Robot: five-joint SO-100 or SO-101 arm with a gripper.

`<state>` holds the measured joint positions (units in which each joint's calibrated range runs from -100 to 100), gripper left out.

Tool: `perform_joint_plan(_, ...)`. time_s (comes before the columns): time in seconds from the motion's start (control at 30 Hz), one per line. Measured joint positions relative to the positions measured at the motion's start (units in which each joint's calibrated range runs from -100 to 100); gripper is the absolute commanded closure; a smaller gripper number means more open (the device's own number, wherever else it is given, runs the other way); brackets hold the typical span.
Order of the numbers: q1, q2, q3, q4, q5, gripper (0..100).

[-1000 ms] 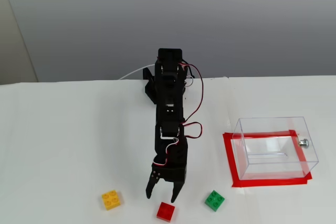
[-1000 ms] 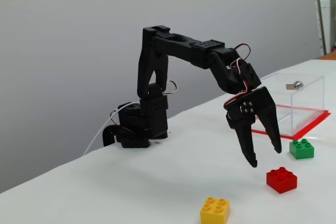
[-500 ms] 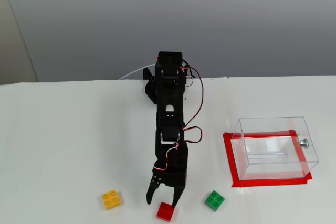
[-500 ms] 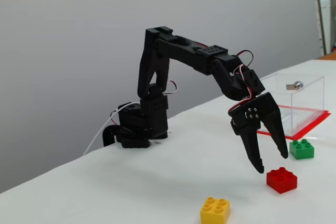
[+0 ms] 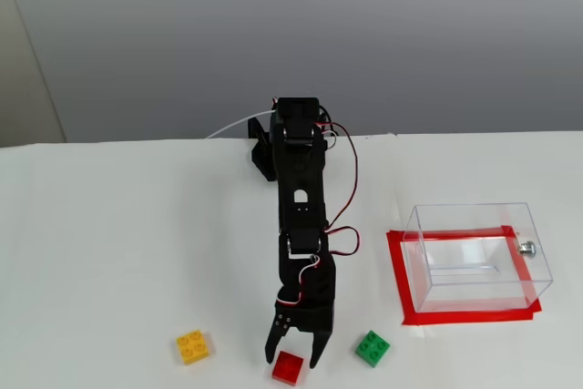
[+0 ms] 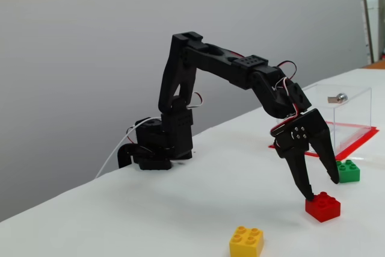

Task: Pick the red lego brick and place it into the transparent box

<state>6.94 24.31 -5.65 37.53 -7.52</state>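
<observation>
Gripper [image 5: 292, 358] has dropped over the last second, spread wide and empty, astride the red lego brick [image 5: 289, 367] at bottom centre. Closing should secure it; the transparent box [image 5: 477, 256] waits at right.

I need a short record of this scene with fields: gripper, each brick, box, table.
gripper: open, fingers astride the red lego brick, not closed on it
red lego brick: on the table, lower edge of a fixed view
yellow brick: left of the gripper, untouched
green brick: right of the gripper, untouched
transparent box: far right, inside a red tape frame, no brick in it
table: white
</observation>
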Motion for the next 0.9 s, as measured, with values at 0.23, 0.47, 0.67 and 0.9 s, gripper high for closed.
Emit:
perform_joint_plan(0.23,-0.43,3.38,-2.12,0.00,0.00,73)
perform_joint_plan(0.47,0.43,5.92,-3.44,0.00,0.00,73)
perform_joint_plan(0.67,0.11,6.77,-3.62,0.00,0.00,74)
perform_joint_plan(0.9,0.96,6.85,-3.97,0.00,0.00,74)
